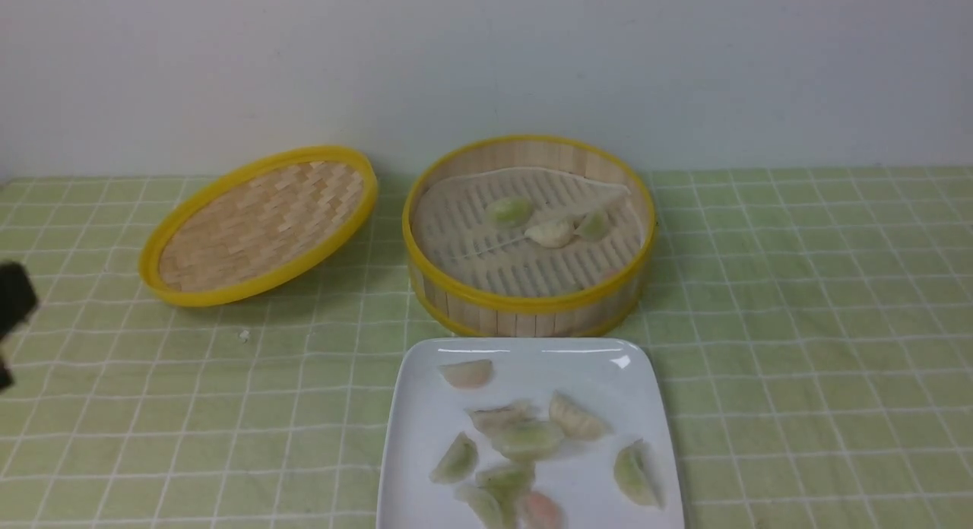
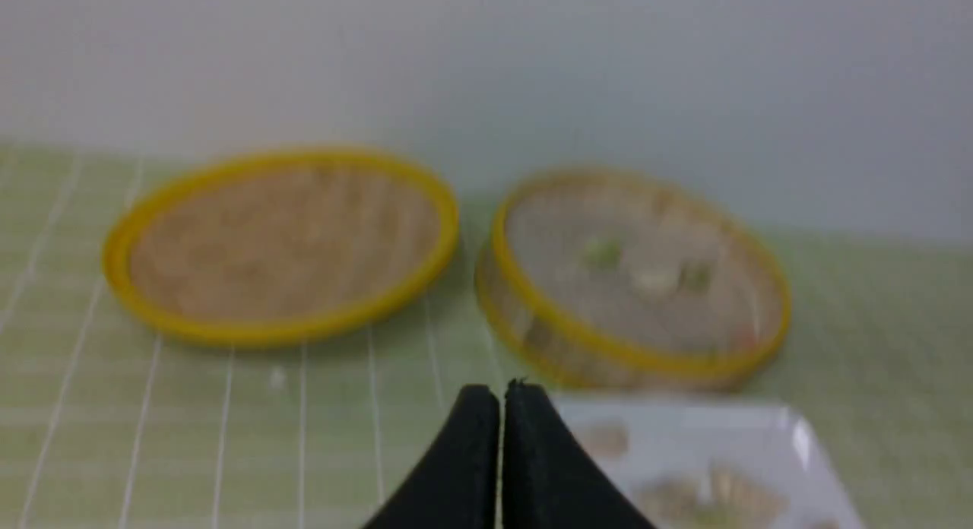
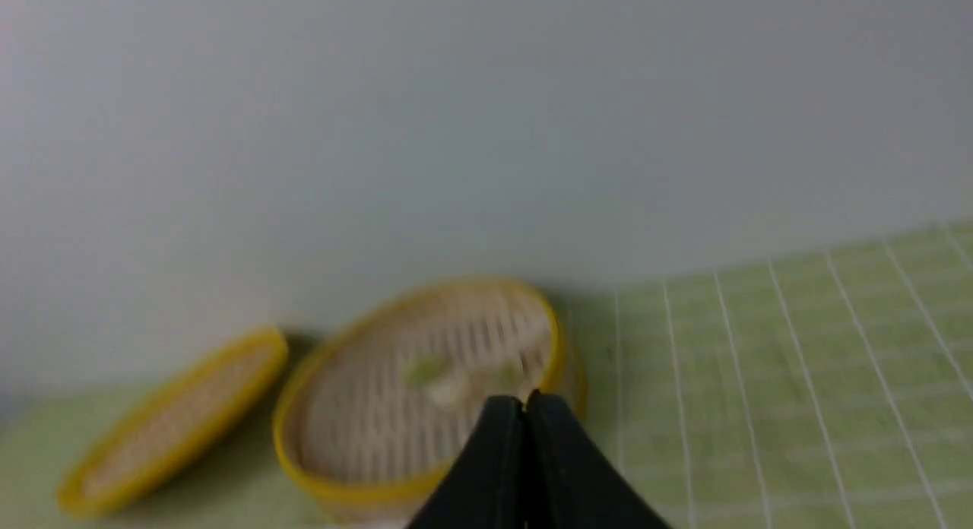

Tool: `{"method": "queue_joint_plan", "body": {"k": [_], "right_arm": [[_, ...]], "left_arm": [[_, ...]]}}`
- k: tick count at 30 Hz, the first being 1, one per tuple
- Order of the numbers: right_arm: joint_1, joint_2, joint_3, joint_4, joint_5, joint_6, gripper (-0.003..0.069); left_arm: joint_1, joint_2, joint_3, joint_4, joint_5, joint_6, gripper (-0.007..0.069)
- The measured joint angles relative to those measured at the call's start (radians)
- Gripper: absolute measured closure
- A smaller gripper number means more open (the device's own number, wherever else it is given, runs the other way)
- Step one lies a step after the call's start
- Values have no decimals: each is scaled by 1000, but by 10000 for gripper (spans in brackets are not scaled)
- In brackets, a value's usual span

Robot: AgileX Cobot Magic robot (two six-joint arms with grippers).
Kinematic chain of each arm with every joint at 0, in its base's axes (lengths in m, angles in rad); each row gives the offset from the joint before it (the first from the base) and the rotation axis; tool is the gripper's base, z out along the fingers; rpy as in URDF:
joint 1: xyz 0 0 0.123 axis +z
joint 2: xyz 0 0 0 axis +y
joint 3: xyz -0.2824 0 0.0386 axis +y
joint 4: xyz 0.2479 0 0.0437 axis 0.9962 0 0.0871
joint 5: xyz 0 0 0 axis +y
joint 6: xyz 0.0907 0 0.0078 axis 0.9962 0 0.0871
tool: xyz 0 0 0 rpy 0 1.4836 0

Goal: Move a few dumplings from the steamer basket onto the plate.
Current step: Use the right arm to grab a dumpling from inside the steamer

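plate nearest, steamer basket behind, lid beside; left tool, right tool closed.

One steamer basket, one woven lid, one square white plate, about a dozen dumplings, two grippers.
The basket holds three countable dumplings: two pale green and one creamy white; a faint pinkish spot by its near wall is too hidden to count. The plate carries about nine: two pinkish, two creamy and roughly five pale green, though the middle ones overlap, so that tally is uncertain. One small white crumb lies on the checked surface. The grippers are one left gripper and one right gripper.
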Motion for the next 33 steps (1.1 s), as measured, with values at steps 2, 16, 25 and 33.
{"method": "queue_joint_plan", "body": {"k": [2,16,25,33], "right_arm": [[60,138,-97,2,176,-90,673],[109,832,-557,205,393,-345,673],[109,1190,-885,199,422,-352,643],[109,1504,-1170,189,422,-384,468]], "left_arm": [[0,113,-56,-16,136,71,631],[0,263,-77,-15,323,246,631],[0,263,-77,-14,323,246,631],[0,263,-77,-15,325,245,631]]}}
